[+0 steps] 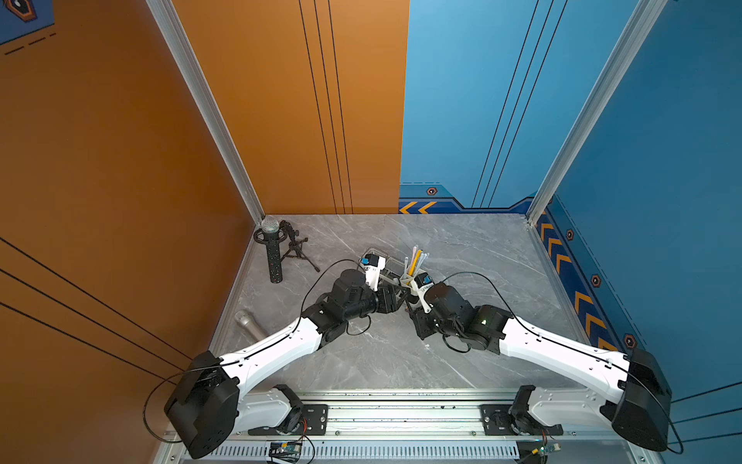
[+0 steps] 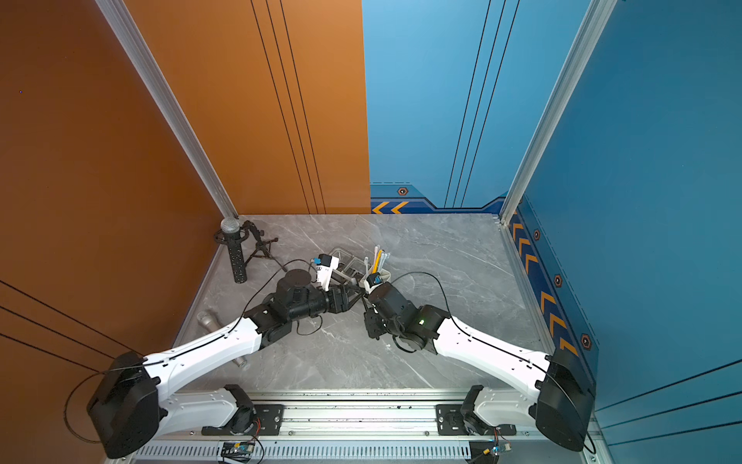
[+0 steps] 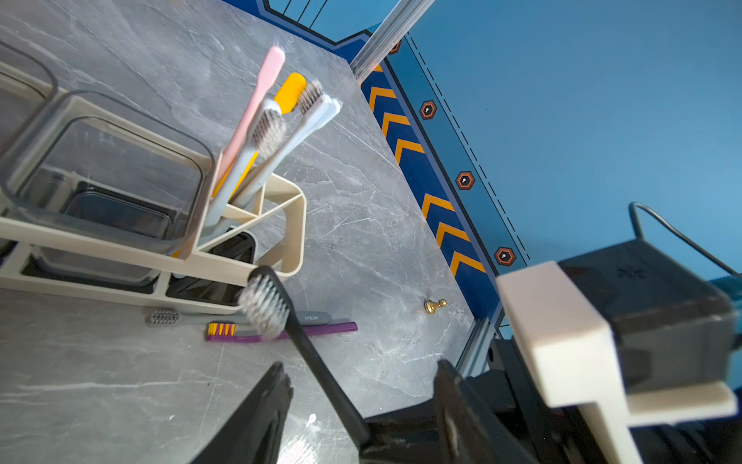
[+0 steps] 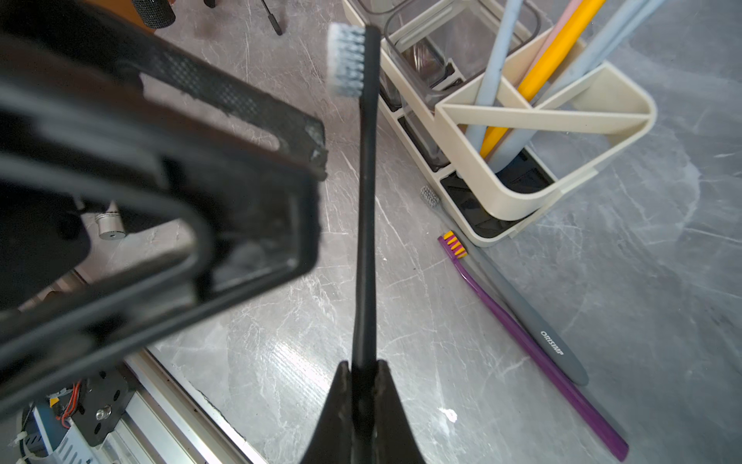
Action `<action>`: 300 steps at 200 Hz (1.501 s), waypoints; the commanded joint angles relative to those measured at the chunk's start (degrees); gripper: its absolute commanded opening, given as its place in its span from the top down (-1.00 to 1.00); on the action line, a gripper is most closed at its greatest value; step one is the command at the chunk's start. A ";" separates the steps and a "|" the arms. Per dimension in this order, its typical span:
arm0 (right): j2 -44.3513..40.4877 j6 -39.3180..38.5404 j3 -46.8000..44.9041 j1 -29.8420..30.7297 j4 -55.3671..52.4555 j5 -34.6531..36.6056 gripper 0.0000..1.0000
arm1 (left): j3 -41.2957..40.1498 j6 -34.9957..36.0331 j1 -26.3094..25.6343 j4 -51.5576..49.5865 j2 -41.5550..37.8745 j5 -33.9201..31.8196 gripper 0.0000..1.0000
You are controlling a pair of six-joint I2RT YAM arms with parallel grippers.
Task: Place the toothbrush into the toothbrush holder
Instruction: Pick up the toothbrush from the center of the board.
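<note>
One toothbrush (image 4: 367, 201), head roughly toward holder (image 4: 502, 191)

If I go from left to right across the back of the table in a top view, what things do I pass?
Black microphone on its tripod → toothbrush holder, clear cups first, then its standing toothbrushes → orange arrow strip on the blue wall. The arms meet just in front of the holder.
</note>
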 commanded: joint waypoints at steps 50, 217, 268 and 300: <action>-3.01 1.32 -0.94 0.64 -0.74 0.47 1.00 | 2.98 0.88 0.70 2.56 5.37 2.34 -0.11; -1.10 0.71 -0.18 0.73 -0.41 -3.09 1.00 | 5.20 0.09 1.59 3.80 9.38 2.97 0.66; -0.45 0.97 -0.17 0.71 -0.13 -2.83 1.00 | 4.99 0.12 1.41 4.35 9.18 3.06 1.00; -2.65 1.31 -1.31 0.42 0.26 -0.75 0.65 | 5.37 1.72 1.56 4.35 8.53 3.40 1.00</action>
